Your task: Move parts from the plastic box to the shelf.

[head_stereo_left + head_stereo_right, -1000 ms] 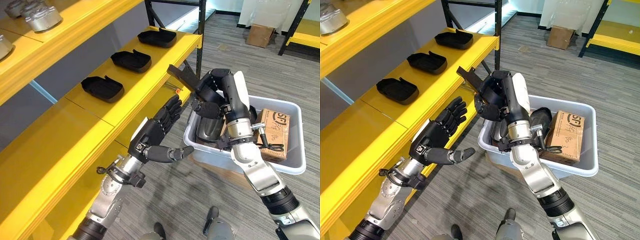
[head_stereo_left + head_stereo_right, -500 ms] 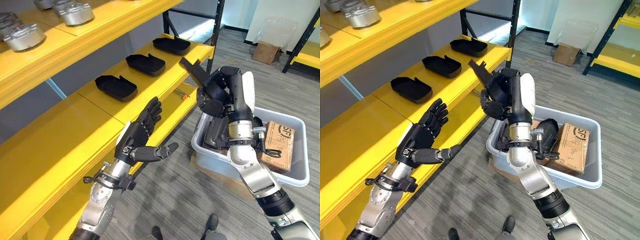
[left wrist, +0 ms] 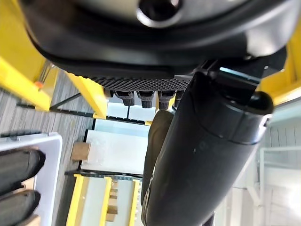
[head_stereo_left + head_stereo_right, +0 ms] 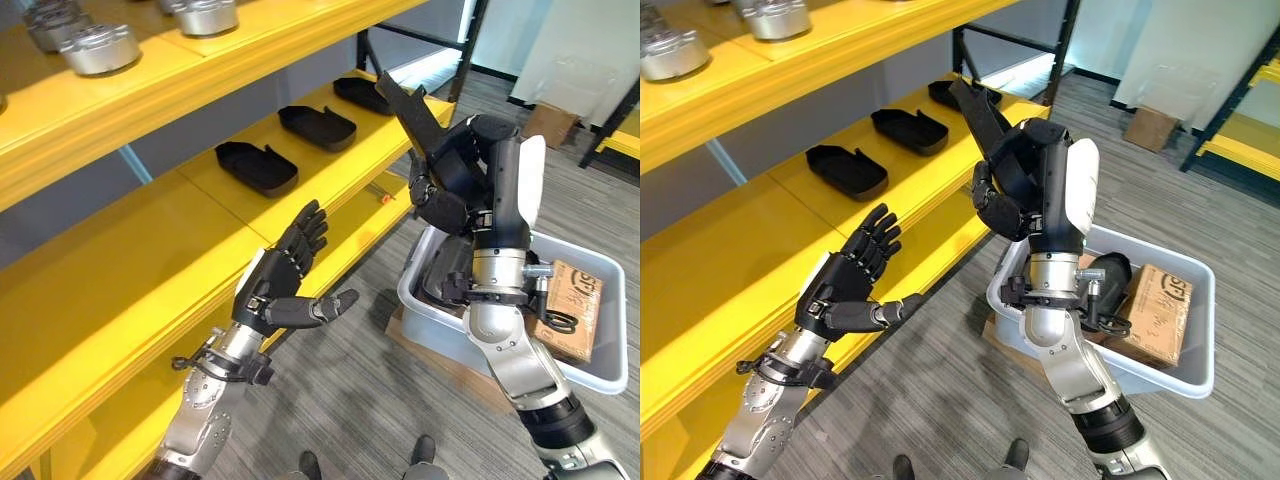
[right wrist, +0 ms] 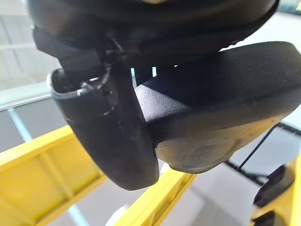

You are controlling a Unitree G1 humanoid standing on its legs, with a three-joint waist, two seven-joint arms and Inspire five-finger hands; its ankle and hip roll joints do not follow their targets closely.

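Right hand has its fingers curled tight round a black moulded plastic part, held high above the grey plastic box and just off the front edge of the yellow metal shelf. Our left hand hovers beside that same edge, lower down, fingers straight and spread, holding nothing. We judge this as the carry step: the part is out of the box and not yet on the shelf. Next we would need to swing it over the shelf board and lay it flat near the three black tray-shaped parts set in a row there, then let go. The part looks flat, dark and rigid, one narrow end jutting up past the fingers. More dark parts and a brown cardboard carton lie in the box
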